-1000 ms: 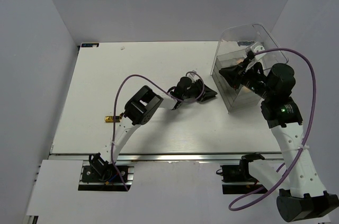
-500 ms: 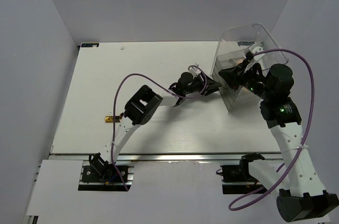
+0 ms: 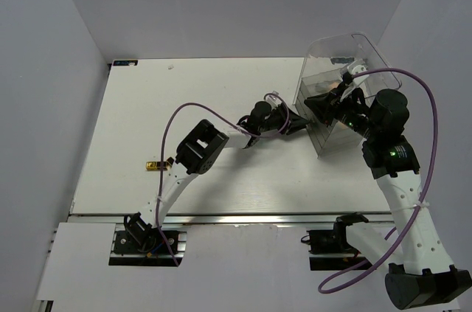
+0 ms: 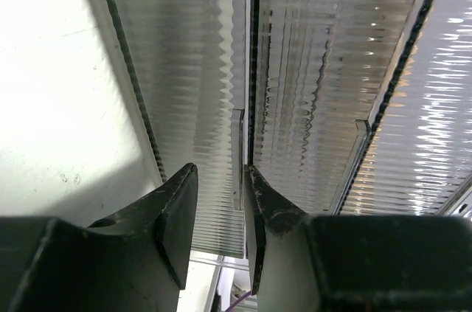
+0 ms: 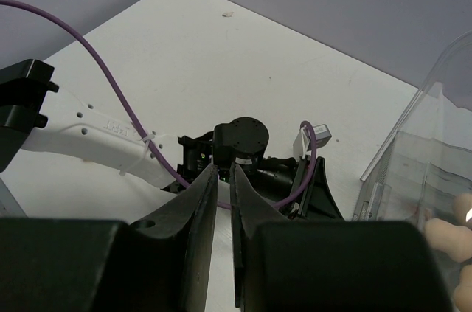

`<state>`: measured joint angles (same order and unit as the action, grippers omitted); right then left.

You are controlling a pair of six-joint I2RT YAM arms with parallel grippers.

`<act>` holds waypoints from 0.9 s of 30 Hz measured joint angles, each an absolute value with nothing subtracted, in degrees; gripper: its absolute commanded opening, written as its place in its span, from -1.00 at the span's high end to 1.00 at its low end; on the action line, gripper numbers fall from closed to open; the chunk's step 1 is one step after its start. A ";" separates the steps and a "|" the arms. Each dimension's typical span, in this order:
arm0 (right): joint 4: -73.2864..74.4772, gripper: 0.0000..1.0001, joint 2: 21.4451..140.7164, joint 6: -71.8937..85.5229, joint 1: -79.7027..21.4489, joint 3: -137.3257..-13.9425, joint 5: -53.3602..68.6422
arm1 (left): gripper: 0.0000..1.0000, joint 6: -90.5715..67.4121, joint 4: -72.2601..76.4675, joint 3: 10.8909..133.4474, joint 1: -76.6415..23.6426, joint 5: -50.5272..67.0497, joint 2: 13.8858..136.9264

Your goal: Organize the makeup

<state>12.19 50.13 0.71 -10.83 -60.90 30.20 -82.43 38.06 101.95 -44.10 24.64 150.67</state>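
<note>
A gold-and-dark-red lipstick tube lies on the table at the left, far from both grippers. Peach sponges sit inside the clear drawer box at the back right. My left gripper is up against the box's ribbed drawer fronts. Its jaws stand partly open around a thin clear handle tab, which lies close to the right finger. My right gripper hovers at the box's front top. Its fingers are a narrow slit apart with nothing between them. The palettes are out of view.
The left arm with its purple cable stretches across the middle of the white table. Grey walls close in the table on the left, back and right. The box's clear curved wall rises to the right of my right gripper.
The left gripper has moved right and back, from short of the box to its drawer fronts. The right gripper shifted slightly left.
</note>
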 measured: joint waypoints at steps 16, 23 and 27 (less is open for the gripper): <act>12.19 0.63 50.13 0.73 -10.72 -60.90 30.24 | 0.99 -84.27 39.62 103.50 -44.14 23.81 151.46; 12.08 0.63 50.06 0.75 -10.55 -60.71 30.24 | 1.00 -85.12 45.74 96.77 -44.05 21.67 149.40; 12.10 0.62 49.84 0.80 -10.55 -59.90 30.44 | 1.00 -84.88 48.82 89.49 -43.05 21.21 145.75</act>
